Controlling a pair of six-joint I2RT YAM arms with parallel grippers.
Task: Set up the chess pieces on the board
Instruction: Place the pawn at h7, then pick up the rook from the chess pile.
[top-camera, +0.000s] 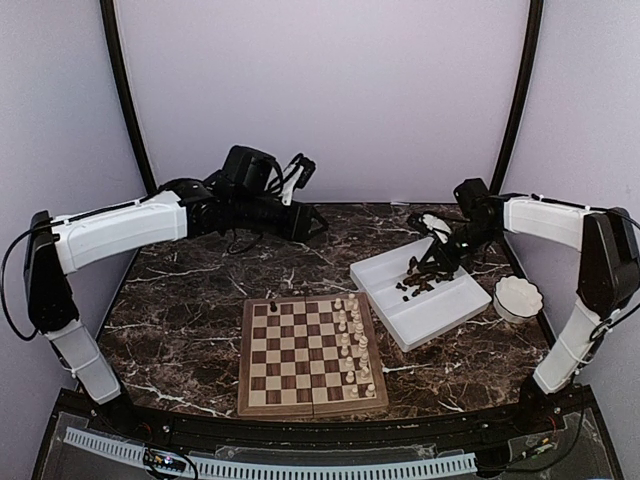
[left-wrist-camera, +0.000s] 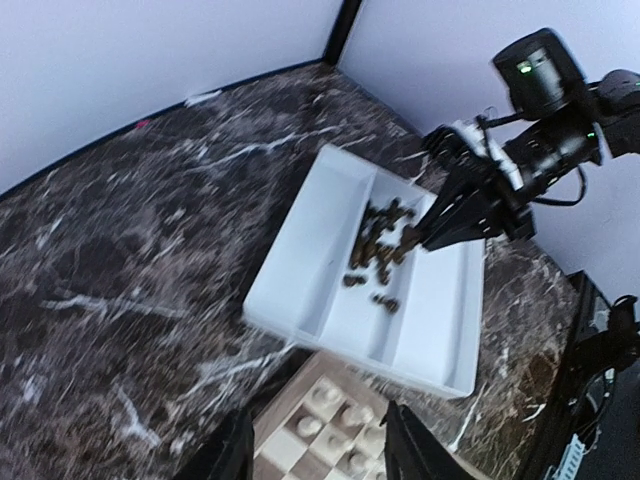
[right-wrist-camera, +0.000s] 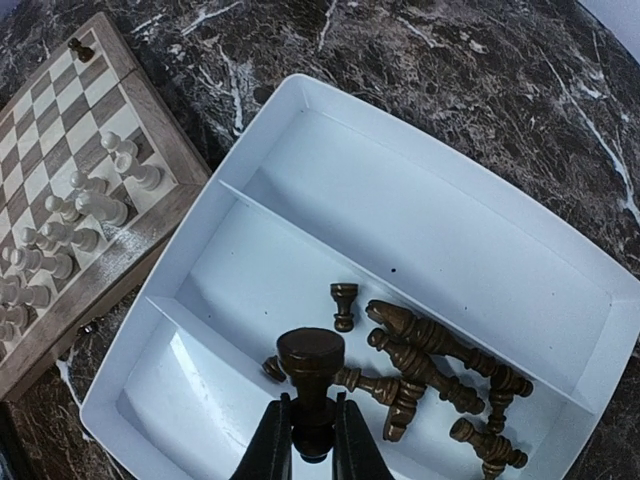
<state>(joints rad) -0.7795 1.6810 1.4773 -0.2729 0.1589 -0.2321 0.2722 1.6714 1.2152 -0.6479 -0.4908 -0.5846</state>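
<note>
One dark piece (top-camera: 273, 301) stood on the board (top-camera: 300, 392), at its far left corner, so the dark side looked barely begun. White pieces (top-camera: 352, 340) filled two files along the board's right edge, which suggested the dark ones belonged on the bare left side.

The remaining dark pieces (right-wrist-camera: 430, 355) lay tumbled in the middle compartment of the tray (right-wrist-camera: 300, 92), which sat on the surface (top-camera: 200, 290) just right of the board. The right pincer (right-wrist-camera: 310, 425) hung over that compartment, pinching one dark figure (right-wrist-camera: 310, 360) near its head, base up. Held upside down like that, it would have to be turned over to be set on its base.

The left pincer (left-wrist-camera: 315, 450) had its fingers spread with nothing between them. It was raised above the board's far edge, likely kept there to leave the right arm a free path from tray to board.
</note>
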